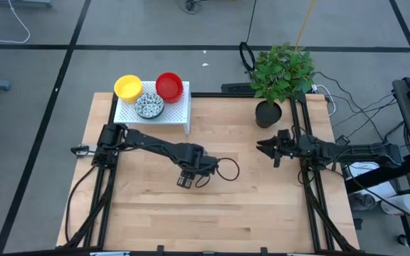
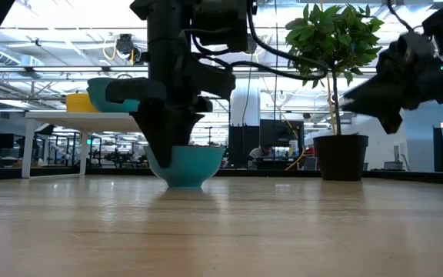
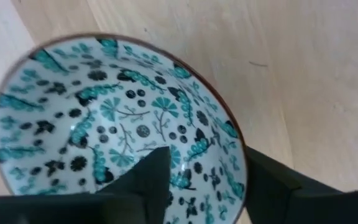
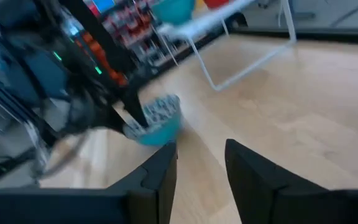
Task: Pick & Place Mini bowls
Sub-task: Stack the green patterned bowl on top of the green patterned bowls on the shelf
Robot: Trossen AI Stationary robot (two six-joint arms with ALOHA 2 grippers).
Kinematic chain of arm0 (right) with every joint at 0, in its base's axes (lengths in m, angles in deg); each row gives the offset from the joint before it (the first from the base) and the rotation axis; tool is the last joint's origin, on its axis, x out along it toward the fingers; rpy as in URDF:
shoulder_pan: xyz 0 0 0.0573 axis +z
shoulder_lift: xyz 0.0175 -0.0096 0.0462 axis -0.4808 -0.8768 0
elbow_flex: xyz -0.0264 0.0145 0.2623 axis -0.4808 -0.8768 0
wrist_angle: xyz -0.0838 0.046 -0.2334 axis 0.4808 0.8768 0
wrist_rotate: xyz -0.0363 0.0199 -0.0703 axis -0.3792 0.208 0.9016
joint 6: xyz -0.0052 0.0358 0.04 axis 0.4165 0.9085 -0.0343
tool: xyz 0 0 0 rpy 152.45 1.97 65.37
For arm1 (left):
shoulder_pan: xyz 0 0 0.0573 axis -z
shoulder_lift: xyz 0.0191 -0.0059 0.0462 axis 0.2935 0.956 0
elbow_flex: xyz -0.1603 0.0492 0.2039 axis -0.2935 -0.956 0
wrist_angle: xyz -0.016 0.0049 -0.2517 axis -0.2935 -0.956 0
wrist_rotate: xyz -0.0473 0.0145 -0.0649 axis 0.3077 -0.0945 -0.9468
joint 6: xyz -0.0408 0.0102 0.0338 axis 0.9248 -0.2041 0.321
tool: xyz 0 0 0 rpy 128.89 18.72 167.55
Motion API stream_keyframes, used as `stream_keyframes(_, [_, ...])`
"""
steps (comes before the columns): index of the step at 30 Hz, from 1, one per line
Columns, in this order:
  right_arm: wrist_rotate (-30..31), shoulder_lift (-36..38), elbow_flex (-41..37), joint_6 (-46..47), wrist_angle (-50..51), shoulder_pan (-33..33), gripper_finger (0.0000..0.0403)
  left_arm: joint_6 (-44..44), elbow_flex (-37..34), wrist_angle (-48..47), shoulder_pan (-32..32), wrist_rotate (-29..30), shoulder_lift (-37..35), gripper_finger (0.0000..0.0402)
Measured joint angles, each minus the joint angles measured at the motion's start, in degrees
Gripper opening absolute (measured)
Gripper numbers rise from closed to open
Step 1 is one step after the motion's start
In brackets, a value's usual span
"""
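Note:
A mini bowl [image 2: 187, 163], teal outside and white with teal and dark speckles inside [image 3: 104, 112], stands on its foot near the table's middle. My left gripper [image 1: 186, 179] [image 3: 207, 177] reaches down onto it from above and is closing on its rim; the gripper hides it in the high view. Three more bowls sit on the white rack: yellow [image 1: 127, 87], red [image 1: 169, 85] and speckled [image 1: 149, 106]. My right gripper [image 1: 264, 147] [image 4: 201, 158] hovers open over the table's right side, pointing toward the left gripper. My left gripper has the bowl's rim [image 3: 244, 168] between its fingers, one finger [image 3: 157, 174] inside the bowl and the other [image 3: 272, 183] outside the wall. It comes from above, pointing down. The bowl stands upright with its foot [image 2: 184, 183] on the table.
The white perforated rack [image 1: 180, 114] stands at the table's far left. A black pot with a leafy plant [image 1: 267, 112] stands at the far edge, right of the middle, close to my right arm. Bare wood lies along the near half of the table [image 1: 212, 220].

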Motion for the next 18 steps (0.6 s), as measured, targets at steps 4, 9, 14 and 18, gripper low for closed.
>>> stream_keyframes(4, [0.0, 0.1, -1.3, 1.4, -0.4, 0.0, 0.0117, 1.7, -1.1, 0.1, 0.0, 0.0, 0.0, 0.011])
stream_keyframes(9, [0.0, 0.1, -1.4, 1.6, -0.5, 0.0, 0.0116, 4.0, -2.1, 0.7, 0.1, 0.5, -0.2, 0.0033])
stream_keyframes(14, [0.2, 0.1, -1.5, 1.8, -0.4, 0.0, 0.0116, 5.6, -1.8, 0.6, 0.0, 0.8, -1.1, 0.0021])
stream_keyframes(18, [0.2, 0.1, -1.5, 1.3, -0.2, 0.0, 0.0116, 6.7, -0.2, -0.5, -0.2, -0.3, -2.6, 0.0036])
